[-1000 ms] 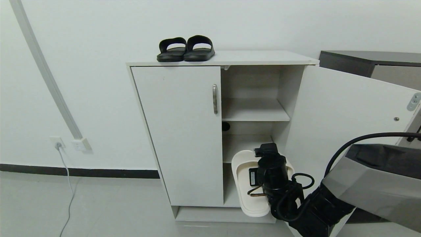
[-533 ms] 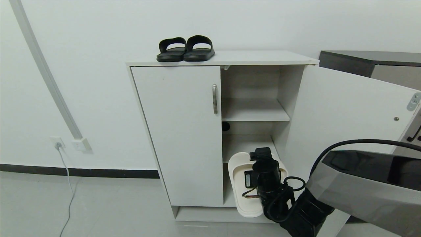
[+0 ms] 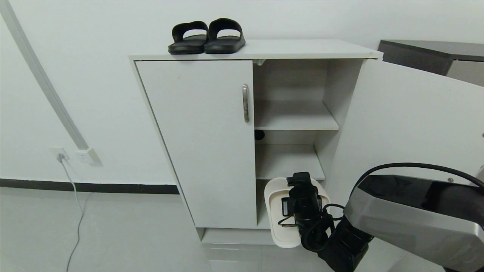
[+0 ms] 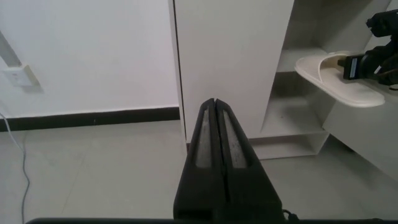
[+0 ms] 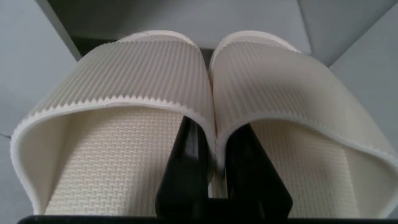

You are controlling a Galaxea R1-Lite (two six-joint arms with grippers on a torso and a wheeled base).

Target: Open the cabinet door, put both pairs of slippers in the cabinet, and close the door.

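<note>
1. Cream slippers [image 3: 278, 211] hang at the bottom shelf's mouth, pinched together in the fingers of your right gripper [image 5: 214, 169]; thin hold, one could slip.
2. Left gripper [image 4: 214, 107]: fingers clenched, empty.
3. Toes may snag the closed door [image 3: 200, 143] at its edge.
4. Black slippers [image 3: 207, 36] wait atop the cabinet [image 3: 302, 49].

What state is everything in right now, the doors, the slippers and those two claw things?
Right cabinet door: open.
Left cabinet door: closed.
Cream slippers: pinched together in the right gripper, not yet set down.
Black slippers: side by side on the cabinet top.
Right gripper: shut on the cream slippers.
Left gripper: shut, holding nothing.
</note>
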